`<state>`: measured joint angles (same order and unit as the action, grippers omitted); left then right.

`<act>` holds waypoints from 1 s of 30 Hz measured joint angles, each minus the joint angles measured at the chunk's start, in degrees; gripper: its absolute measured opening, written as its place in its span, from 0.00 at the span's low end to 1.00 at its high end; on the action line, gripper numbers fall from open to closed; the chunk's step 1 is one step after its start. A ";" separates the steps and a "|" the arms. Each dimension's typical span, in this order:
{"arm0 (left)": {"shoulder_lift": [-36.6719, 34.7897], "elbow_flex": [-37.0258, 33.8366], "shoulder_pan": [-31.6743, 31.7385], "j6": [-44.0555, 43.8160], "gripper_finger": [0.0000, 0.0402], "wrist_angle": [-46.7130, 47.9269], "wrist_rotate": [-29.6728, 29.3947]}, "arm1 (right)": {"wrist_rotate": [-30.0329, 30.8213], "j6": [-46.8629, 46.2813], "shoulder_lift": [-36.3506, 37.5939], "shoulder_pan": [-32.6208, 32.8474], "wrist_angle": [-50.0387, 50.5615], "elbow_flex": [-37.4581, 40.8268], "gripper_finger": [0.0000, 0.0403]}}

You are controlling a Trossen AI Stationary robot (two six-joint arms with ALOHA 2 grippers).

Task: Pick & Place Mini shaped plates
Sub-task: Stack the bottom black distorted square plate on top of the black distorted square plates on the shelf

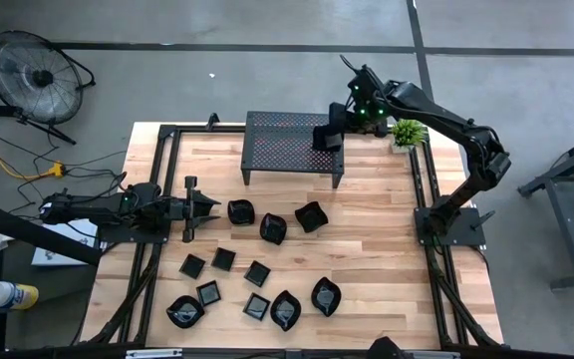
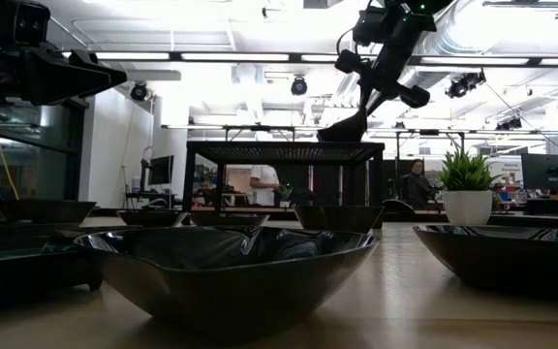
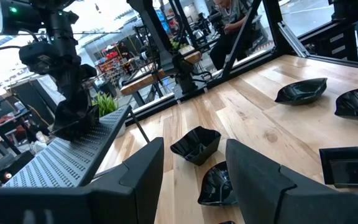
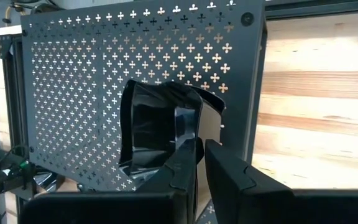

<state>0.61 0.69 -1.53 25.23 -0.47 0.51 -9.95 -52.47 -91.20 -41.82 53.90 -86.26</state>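
Several glossy black mini plates lie on the wooden table, among them a wavy one (image 1: 273,228), a flat square (image 1: 224,259) and a leaf form (image 1: 326,296). My right gripper (image 1: 339,125) is over the right end of the black perforated rack (image 1: 287,143) and is shut on one more mini plate (image 4: 157,130), which shows tilted just at the rack top in the low view (image 2: 342,131). My left gripper (image 1: 207,206) waits open near the table's left side, level with the plate (image 1: 240,211) but apart from it. My right gripper pinches the mini plate by its rim (image 4: 188,140) between the two fingers (image 4: 229,168), coming from above and slanting down. The plate hangs tilted below the fingers, its hollow side turned toward the wrist camera. Whether its lower edge (image 2: 329,136) touches the rack top cannot be told.
The rack stands on legs at the table's far side. A small potted plant (image 1: 407,132) sits just right of it. Black frame rails (image 1: 157,170) run along the table's left and right edges. Bare wood lies between the rack and the plates.
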 joint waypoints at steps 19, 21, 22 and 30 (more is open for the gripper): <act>0.00 0.00 0.00 0.01 0.42 0.00 0.00 | -0.72 1.58 0.00 0.26 -1.28 0.00 0.08; -0.01 0.00 0.00 0.00 0.42 0.00 0.00 | -0.81 2.12 0.00 0.26 -1.21 0.00 0.08; 0.00 0.00 0.00 0.00 0.42 0.00 0.00 | -0.95 2.41 0.00 0.26 -1.21 0.00 0.08; -0.01 0.00 0.01 0.00 0.42 0.00 0.00 | -1.35 3.50 0.02 0.26 -1.06 0.00 0.06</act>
<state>0.60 0.69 -1.52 25.22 -0.47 0.51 -11.29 -48.97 -91.18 -41.56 52.84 -86.26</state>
